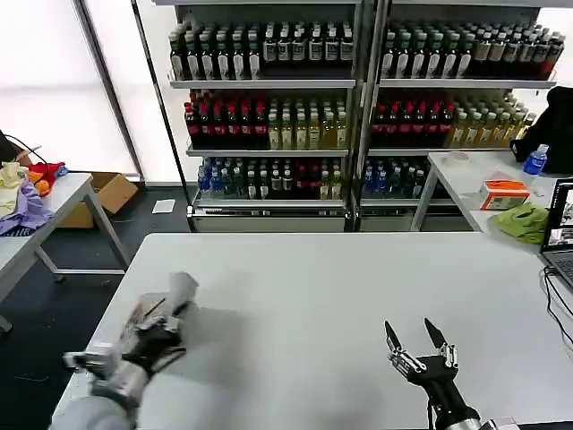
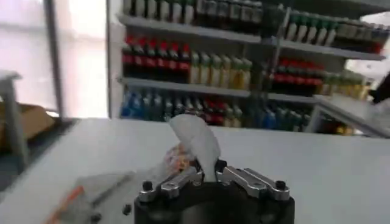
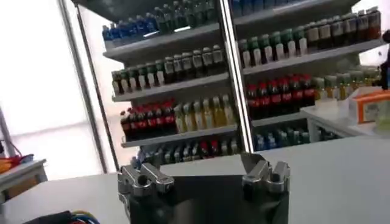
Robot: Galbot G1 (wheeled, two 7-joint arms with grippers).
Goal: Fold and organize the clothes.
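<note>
left end effector [image 1: 166, 324] pinching grey shirt [image 1: 182, 291], right end effector [image 1: 419, 343] spread

Daylight floods in through the windows [image 1: 54, 81] behind the left side, blown out to white. The table [image 1: 358, 296] is evenly lit, with soft shadows. The left gripper [image 1: 166, 327] and its cloth [image 2: 195, 143] are motion-blurred.

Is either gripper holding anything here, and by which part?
The left gripper pinches a fold of light grey cotton shirt over the white table. The right gripper is open, holding nothing.
</note>
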